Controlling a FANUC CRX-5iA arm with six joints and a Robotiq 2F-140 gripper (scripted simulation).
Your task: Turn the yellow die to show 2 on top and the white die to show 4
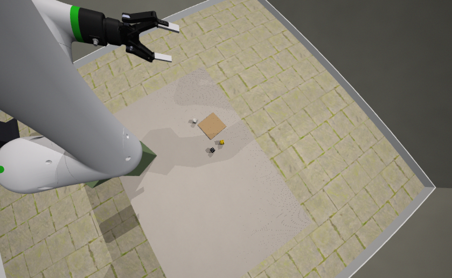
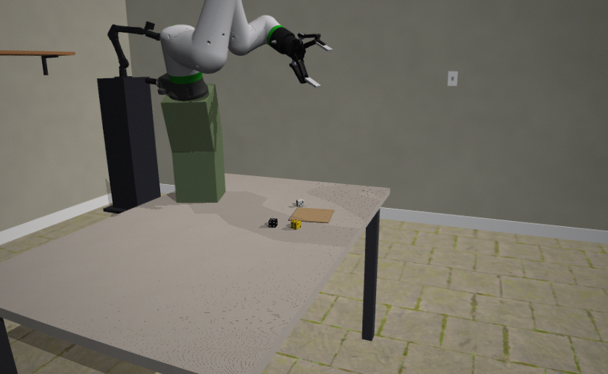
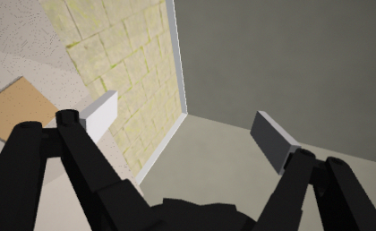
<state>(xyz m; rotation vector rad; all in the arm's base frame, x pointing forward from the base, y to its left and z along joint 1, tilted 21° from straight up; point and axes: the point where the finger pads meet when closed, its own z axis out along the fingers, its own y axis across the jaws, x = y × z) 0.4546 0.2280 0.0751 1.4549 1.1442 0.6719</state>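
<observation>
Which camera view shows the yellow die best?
The exterior view: the yellow die shows its pips, sitting on the table beside the mat. The top view shows it smaller, as a speck. The wrist view misses it, showing only a mat corner.

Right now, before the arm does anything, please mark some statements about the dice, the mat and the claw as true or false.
1. The claw is wide open and holds nothing. True.
2. The white die lies on the mat. False: it lies on the table beside the mat, apart from it.
3. The yellow die and the black die lie near each other on the table, off the mat. True.
4. The claw is down at the dice. False: it hangs high above the table, far from them.
5. One die lies on another. False: all three lie apart.
</observation>
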